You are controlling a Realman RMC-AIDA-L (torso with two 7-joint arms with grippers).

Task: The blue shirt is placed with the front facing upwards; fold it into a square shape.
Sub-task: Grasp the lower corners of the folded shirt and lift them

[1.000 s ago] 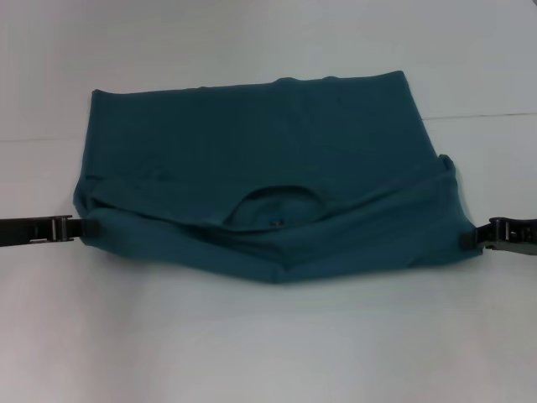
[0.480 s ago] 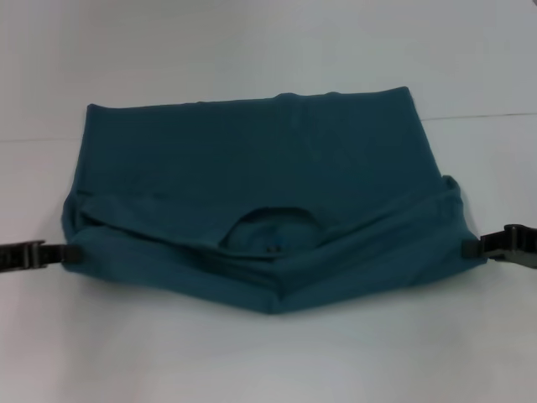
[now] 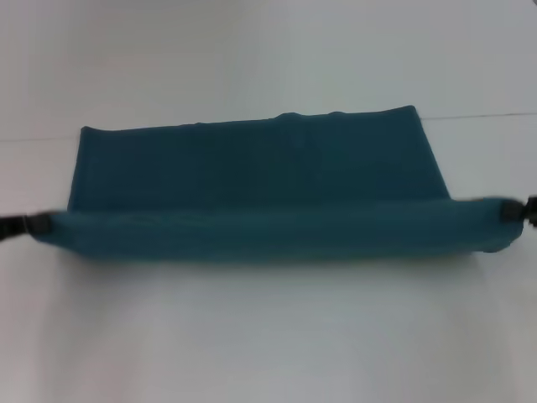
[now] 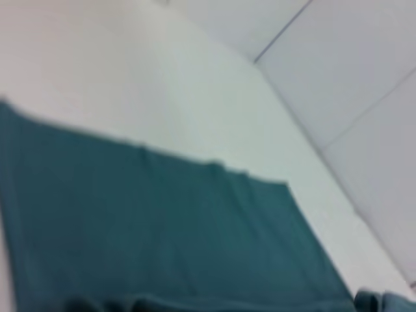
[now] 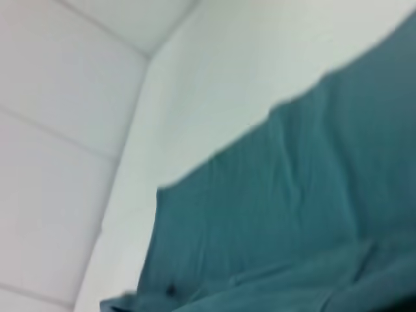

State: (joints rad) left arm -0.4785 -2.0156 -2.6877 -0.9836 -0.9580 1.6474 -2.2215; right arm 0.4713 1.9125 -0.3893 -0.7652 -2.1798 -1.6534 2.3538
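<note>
— Where was the blue shirt (image 3: pixel 252 180)?

— On the white table (image 3: pixel 268 336), its near edge stretched taut between the left gripper (image 3: pixel 33 225) and right gripper (image 3: pixel 513 211), each apparently pinching a corner.

— And to fold well?

— I'd have kept both ends level, tension even.

I see a plain white table (image 3: pixel 268 336) filling the head view, evenly lit, with soft shadow only. A thin dark seam (image 3: pixel 478 116) crosses it toward the far side. In the left wrist view, pale panels (image 4: pixel 351 71) meet along thin dark joint lines.
</note>
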